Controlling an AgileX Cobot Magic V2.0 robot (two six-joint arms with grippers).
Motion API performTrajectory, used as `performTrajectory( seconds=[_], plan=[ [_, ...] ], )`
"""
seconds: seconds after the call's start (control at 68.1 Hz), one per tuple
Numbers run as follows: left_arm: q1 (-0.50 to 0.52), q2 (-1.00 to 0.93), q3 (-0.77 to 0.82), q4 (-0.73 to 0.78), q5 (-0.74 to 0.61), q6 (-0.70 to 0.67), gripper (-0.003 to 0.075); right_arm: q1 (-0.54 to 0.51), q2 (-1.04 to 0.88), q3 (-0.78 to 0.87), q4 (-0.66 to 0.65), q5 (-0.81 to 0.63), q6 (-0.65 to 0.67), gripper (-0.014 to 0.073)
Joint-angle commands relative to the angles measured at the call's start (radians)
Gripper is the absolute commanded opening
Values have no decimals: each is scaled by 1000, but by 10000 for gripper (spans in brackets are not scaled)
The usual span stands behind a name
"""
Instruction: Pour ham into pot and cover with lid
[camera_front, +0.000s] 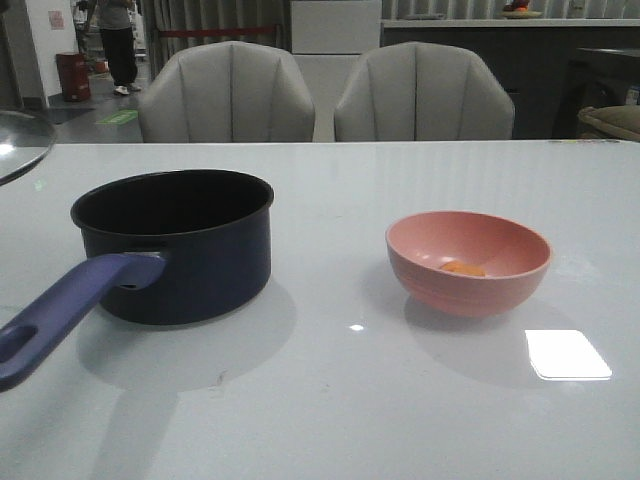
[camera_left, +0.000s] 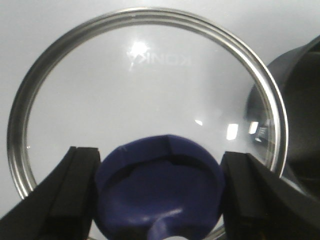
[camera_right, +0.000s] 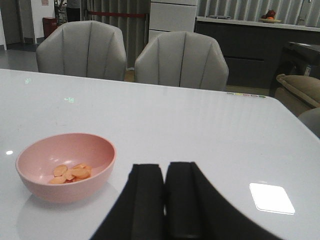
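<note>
On my feed the ham (camera_right: 71, 173) lies in the bottom of the pink bowl (camera_right: 35, 182) as a small heap of flat orange slices; from the front camera I only catch an orange sliver of it (camera_front: 462, 268) over the bowl's near wall (camera_front: 470, 290). The bowl stands on the white table (camera_front: 330, 420), to the right of the pot (camera_front: 190, 265) and well apart from it.

The pot is upright and uncovered, and its inside is too dark for me to read. Its purple-blue handle (camera_front: 60, 310) reaches toward the camera and to the left, with the end cut off by the frame edge.

The lid (camera_left: 150, 95) is off the pot. The front camera shows only a slice of its rim (camera_front: 22, 150) at the left edge, up above the table to the left of the pot. Through the left wrist camera I see its full metal ring and clear glass, with the pot's dark wall (camera_left: 300, 110) just beside it. The left gripper (camera_left: 160, 192) has its fingers (camera_left: 75, 190) spread to either side of the dark-blue knob (camera_left: 157, 190); whether the pads actually touch the knob I cannot tell.

The right gripper (camera_right: 165, 200) has its two black fingers pressed together on nothing, above the table to the right of the bowl.

Two grey chairs (camera_front: 225, 95) stand behind the table.
</note>
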Motion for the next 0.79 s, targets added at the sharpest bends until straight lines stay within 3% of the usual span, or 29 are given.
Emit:
performTrajectory(
  seconds=[0.0,0.353,0.617,0.705,0.779],
  plan=[
    [49,-64,62,-16,-96,14,152,-5,-20,-6,-12,-85,1,149],
    [106,-48,341,-33,-351,27,153,-5,-20,-6,-12,-85,1,149],
    [106,48,369,-46,-348,29,162,-5,-20,-6,-12,-85,1,149],
    [106,66,369,-56,-348,30,216,-5,-20,-6,-12,-85,1,149],
    [106,73,369,-55,-350,30,319,-5,-20,-6,-12,-85,1,149]
  ],
)
